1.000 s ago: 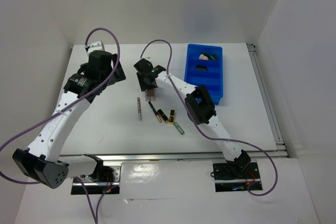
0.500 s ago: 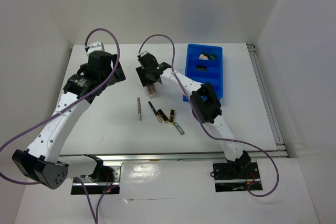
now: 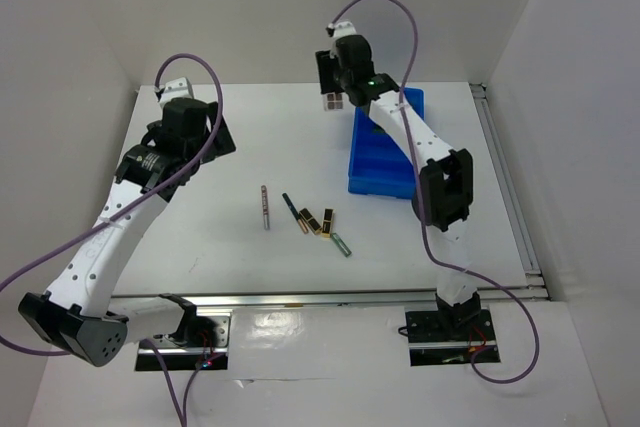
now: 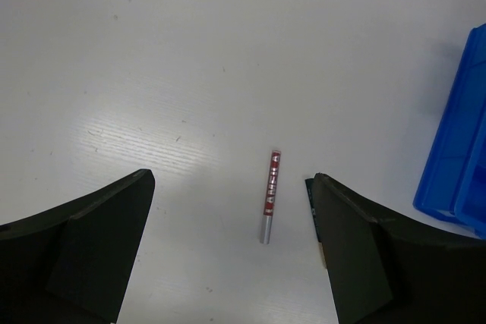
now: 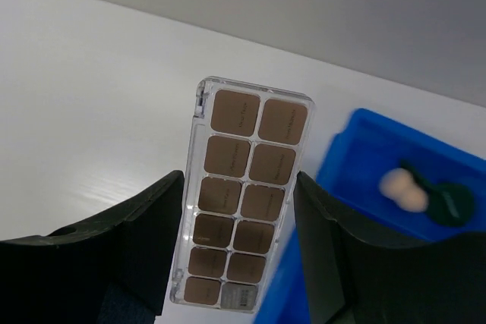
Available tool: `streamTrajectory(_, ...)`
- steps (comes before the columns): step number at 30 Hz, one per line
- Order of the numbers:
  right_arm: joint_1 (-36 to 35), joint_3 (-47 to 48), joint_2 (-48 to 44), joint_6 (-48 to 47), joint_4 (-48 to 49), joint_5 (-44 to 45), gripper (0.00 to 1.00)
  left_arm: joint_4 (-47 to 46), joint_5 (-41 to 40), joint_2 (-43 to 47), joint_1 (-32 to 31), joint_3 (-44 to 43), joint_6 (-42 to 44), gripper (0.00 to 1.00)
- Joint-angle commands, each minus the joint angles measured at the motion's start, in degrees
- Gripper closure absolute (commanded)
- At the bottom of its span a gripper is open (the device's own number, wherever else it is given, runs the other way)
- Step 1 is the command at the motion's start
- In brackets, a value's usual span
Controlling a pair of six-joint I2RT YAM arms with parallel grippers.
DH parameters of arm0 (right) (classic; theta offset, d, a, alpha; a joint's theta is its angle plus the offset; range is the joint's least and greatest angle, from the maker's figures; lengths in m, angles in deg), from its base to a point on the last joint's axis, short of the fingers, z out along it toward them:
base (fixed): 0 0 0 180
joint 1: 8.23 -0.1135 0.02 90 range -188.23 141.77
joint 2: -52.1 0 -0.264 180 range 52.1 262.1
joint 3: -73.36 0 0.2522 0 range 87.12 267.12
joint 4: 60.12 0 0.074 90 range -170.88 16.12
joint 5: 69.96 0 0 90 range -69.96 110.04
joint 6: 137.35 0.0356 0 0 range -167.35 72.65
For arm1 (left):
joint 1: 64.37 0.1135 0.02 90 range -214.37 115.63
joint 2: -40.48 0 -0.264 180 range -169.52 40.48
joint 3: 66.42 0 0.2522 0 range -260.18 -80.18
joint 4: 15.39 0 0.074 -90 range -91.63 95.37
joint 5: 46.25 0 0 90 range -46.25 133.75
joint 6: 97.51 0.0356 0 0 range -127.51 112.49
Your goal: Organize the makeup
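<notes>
Right gripper [image 5: 239,263] clamping tan palette [image 5: 244,187], long axis running top-to-bottom in wrist frame. Blue bin [image 5: 364,149] lying just right of it. Left gripper [image 4: 231,210] hanging open.

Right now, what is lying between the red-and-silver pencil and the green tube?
A dark pencil and two black-gold lipsticks, lying in a row. The top view shows it.
</notes>
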Motion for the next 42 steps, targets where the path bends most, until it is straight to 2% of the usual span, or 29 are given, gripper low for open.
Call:
streamTrajectory(1, 1.93, -5.88, -6.38, -6.97, 7.20, 6.56, 0.50, -2.05, -1.04, 1.25, -0.12, -0.50, -0.13, 0.01)
streamTrajectory(9, 3.34, -20.47, -6.22, -29.37, 26.53, 21.24, 0.51, -2.57, -0.42, 0.72, -0.12, -0.50, -0.13, 0.01)
streamTrajectory(13, 3.87, -29.25, -6.30, -33.87, 36.55, 24.67, 0.51, -2.05, -1.03, 0.72, -0.12, -0.50, -0.13, 0.01)
streamTrajectory(23, 9.48, -40.78, -8.51, -35.46, 46.49, 25.20, 0.51, -1.43, -1.04, 0.11, -0.12, -0.50, -0.66, 0.01)
streamTrajectory(27, 10.19, -42.62, -7.11, -39.41, 54.55, 26.61, 0.51, -1.43, 0.19, -2.17, -0.12, -1.73, -0.66, 0.01)
streamTrajectory(42, 9.76, -47.64, -6.84, -37.49, 56.16, 26.53, 0.51, -0.90, 0.19, -2.79, -0.12, -2.52, -1.18, 0.01)
